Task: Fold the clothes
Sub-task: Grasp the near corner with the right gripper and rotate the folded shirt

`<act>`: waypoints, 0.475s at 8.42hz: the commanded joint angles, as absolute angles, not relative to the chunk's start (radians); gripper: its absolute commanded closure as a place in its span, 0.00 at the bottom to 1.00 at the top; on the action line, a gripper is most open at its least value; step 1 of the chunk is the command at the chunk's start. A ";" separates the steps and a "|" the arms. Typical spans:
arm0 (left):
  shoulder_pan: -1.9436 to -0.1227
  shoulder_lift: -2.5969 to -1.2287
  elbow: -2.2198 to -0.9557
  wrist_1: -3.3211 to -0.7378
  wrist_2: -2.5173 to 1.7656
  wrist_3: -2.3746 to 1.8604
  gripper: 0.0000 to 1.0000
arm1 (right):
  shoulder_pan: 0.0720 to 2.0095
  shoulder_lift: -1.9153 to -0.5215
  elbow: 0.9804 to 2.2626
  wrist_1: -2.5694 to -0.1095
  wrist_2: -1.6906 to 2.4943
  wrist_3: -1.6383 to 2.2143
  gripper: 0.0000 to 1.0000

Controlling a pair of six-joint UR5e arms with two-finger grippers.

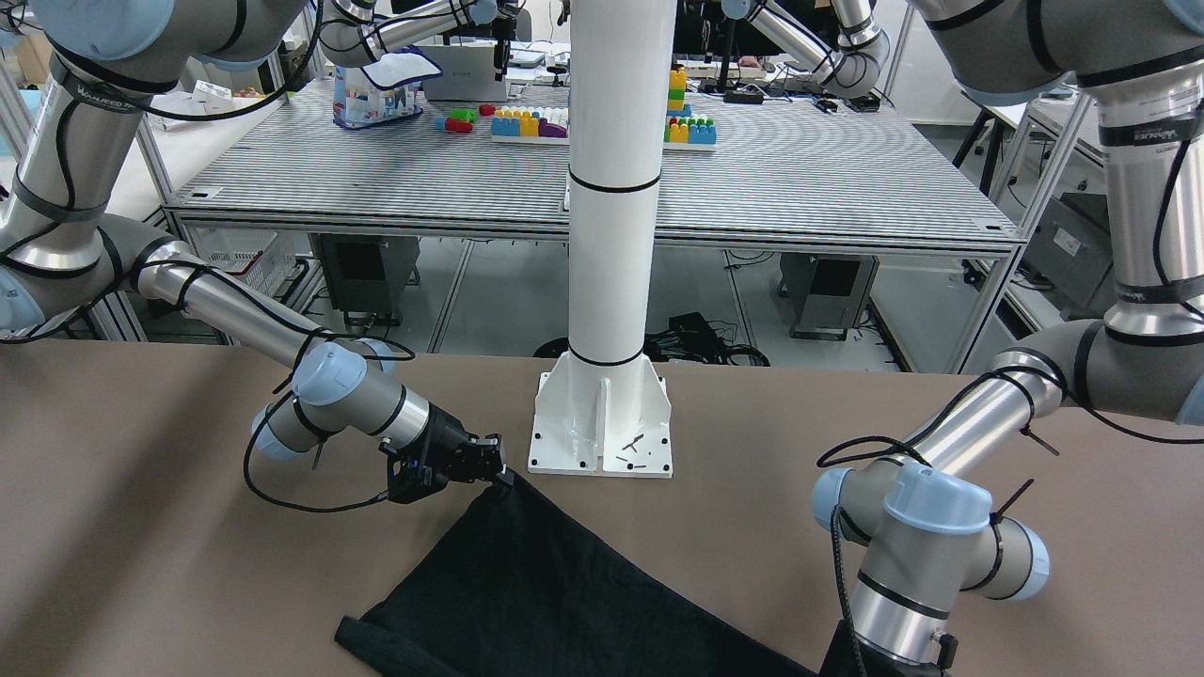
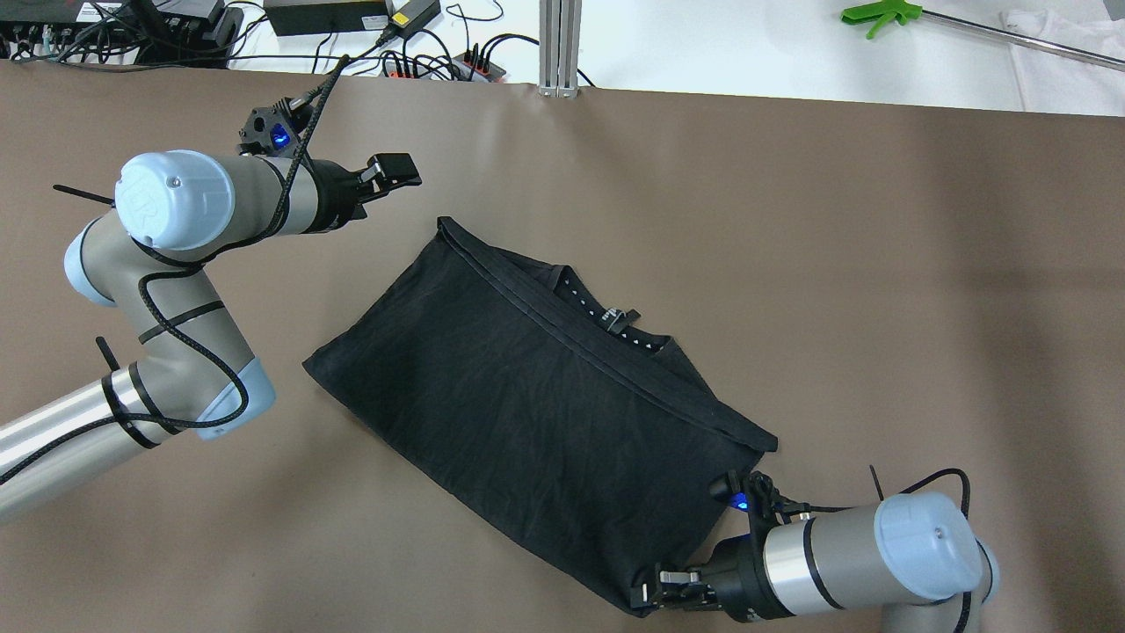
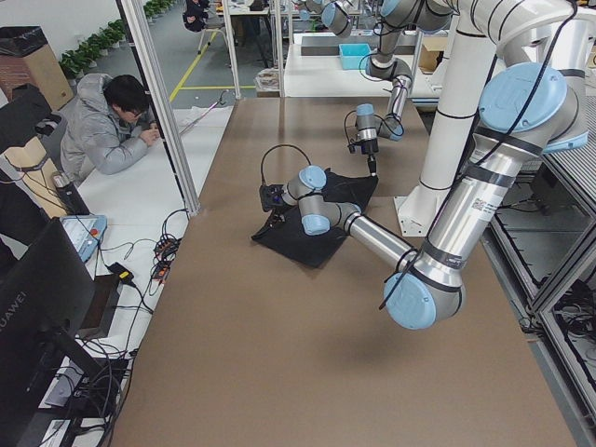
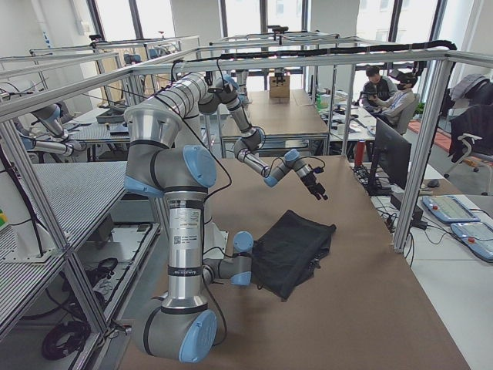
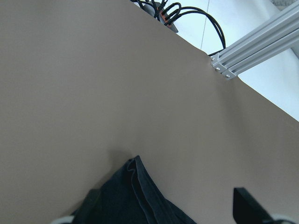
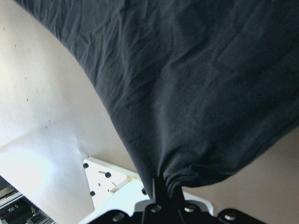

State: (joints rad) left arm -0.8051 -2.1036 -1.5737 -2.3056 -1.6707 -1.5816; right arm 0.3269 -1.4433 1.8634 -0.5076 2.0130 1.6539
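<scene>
Here the right gripper [image 2: 648, 600] has its jaws pressed together on a corner of the clothes [image 2: 527, 387], which run from them out across the desk [image 2: 835, 220]; its wrist view shows the fabric bunched at the tips. The left gripper [image 2: 388, 176] has its jaws spread wide, holding nothing, just short of the opposite corner and clear above the desk, its arm bent at the elbow.
</scene>
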 commanded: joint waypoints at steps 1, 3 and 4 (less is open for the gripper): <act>-0.805 -2.105 -1.574 -2.306 -1.672 -1.582 0.00 | 0.232 -1.434 1.901 -0.508 1.974 1.671 1.00; -0.802 -2.106 -1.568 -2.306 -1.675 -1.580 0.00 | 0.224 -1.425 1.899 -0.508 1.950 1.660 0.06; -0.796 -2.103 -1.569 -2.306 -1.681 -1.582 0.00 | 0.230 -1.427 1.896 -0.511 1.906 1.658 0.05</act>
